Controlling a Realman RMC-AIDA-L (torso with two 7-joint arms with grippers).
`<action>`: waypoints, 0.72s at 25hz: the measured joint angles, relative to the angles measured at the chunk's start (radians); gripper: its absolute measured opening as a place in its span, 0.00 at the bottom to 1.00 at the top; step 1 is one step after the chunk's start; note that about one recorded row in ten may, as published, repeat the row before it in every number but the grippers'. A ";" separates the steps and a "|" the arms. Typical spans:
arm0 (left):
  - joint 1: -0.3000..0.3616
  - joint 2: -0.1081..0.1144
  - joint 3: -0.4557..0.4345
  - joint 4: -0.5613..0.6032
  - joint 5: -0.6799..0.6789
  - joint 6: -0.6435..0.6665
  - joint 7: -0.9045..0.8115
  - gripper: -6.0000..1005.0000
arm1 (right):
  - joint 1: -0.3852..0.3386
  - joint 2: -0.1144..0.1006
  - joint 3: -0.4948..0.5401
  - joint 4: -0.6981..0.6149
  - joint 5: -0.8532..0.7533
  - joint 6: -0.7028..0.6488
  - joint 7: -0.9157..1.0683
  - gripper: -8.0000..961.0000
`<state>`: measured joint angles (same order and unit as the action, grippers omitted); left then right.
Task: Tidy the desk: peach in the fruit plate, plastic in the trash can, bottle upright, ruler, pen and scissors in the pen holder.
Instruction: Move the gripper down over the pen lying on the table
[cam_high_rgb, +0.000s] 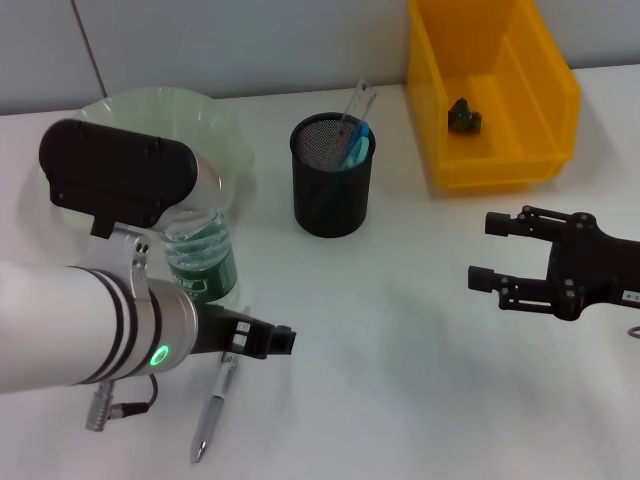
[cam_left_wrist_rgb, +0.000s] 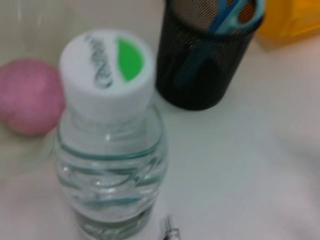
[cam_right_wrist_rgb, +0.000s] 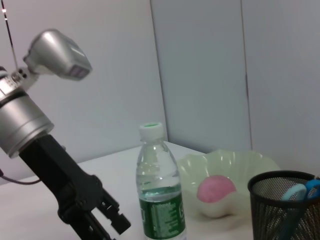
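Left gripper hangs low over the near left part of the desk, just near of the bottle and right above the pen; only part of its fingers shows past the arm, but they are spread. The right gripper hovers over the right side of the desk with its fingers parted and nothing between them.

Upright on the desk, the bottle is clear plastic with ribbed sides, a green label around its lower half and a white cap marked with a green patch. Just behind it on the far left sits the pale green fruit plate with a wavy rim, and the pink peach lies inside it.

The pen is silver-grey and lies flat, its tip pointing toward the near edge.

In the middle stands the black mesh pen holder, holding the blue-handled scissors and what looks like a clear ruler leaning out of the top. At the far right, the yellow bin holds a small dark crumpled piece.
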<state>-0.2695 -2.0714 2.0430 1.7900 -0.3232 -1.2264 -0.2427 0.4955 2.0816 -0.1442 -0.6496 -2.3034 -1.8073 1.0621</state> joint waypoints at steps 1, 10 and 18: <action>0.000 0.000 0.000 0.000 0.000 0.000 0.000 0.81 | 0.000 0.000 0.000 0.000 -0.001 0.005 0.000 0.80; -0.057 -0.001 -0.014 -0.085 -0.007 -0.009 -0.071 0.81 | 0.001 0.000 -0.024 0.002 -0.001 0.017 -0.001 0.80; -0.135 -0.002 -0.018 -0.187 -0.008 -0.016 -0.098 0.81 | 0.004 0.000 -0.025 0.002 -0.005 0.032 -0.002 0.80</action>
<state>-0.4048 -2.0730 2.0249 1.6034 -0.3311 -1.2427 -0.3411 0.4996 2.0816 -0.1688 -0.6473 -2.3083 -1.7758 1.0604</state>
